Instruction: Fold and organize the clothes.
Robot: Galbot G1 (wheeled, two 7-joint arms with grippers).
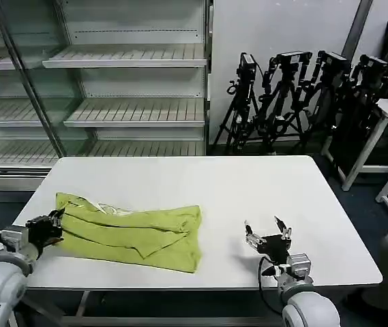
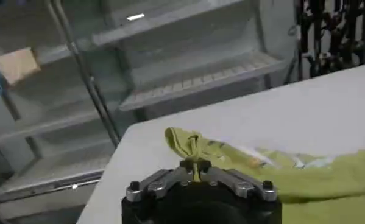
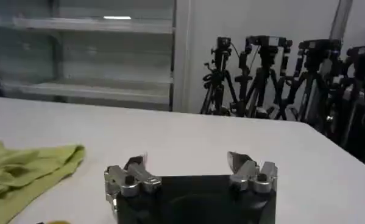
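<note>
folding underway: left end effector [image 1: 52, 225] pinches the t-shirt [image 1: 136, 235] at its 9 o'clock corner on the table [image 1: 248, 191]; right end effector [image 1: 267, 228], gaping empty, should probably stay clear while the left one folds its end over.

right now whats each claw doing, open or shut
Left claw: shut on a corner of the T-shirt.
Right claw: open, holding nothing, over the table.
</note>
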